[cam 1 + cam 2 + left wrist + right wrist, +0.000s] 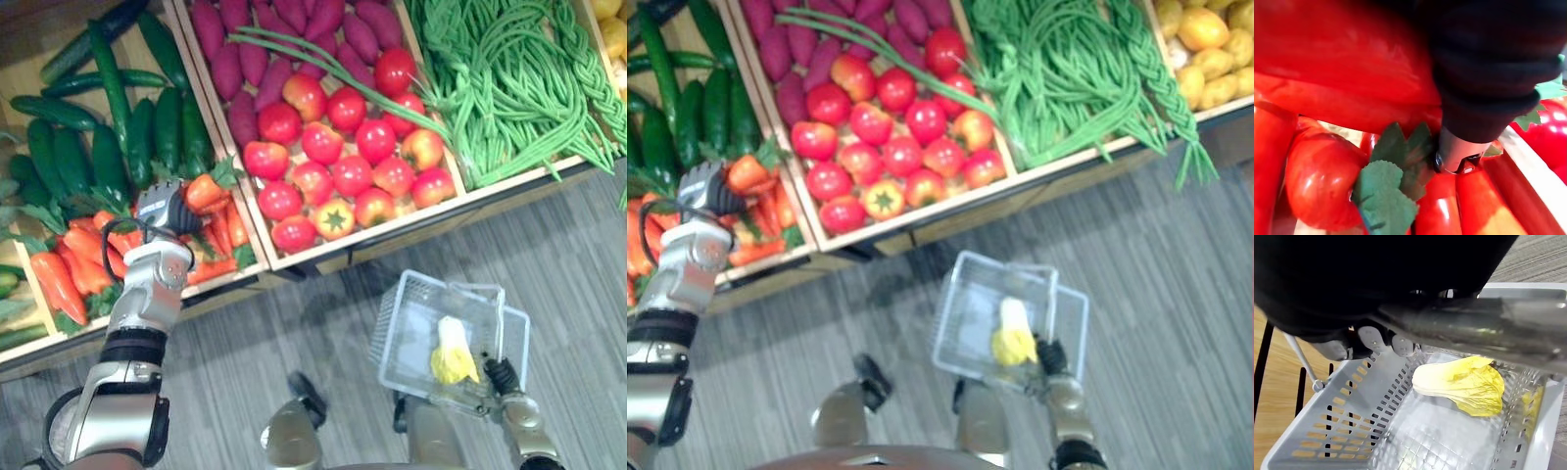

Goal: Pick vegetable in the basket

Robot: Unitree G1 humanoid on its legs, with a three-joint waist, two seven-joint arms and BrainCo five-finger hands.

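Note:
My left hand [165,208] reaches into the wooden bin of orange carrots [69,274] with green leaves. Its dark cover [1488,63] lies right against the carrots [1317,176], and one carrot [203,190] lies just past the hand. My right hand [503,376] hangs low over the floor, its fingers [1374,338] curled round the metal handle [1474,328] of a pale plastic basket [392,333]. A yellow-white leafy cabbage [1464,384] lies inside the basket.
The stall holds dark green cucumbers [108,117], red tomatoes [343,147], purple sweet potatoes [274,29], long green beans [500,78] and yellow produce [1210,49]. The crates' wooden front edge [343,253] borders grey floor [588,274].

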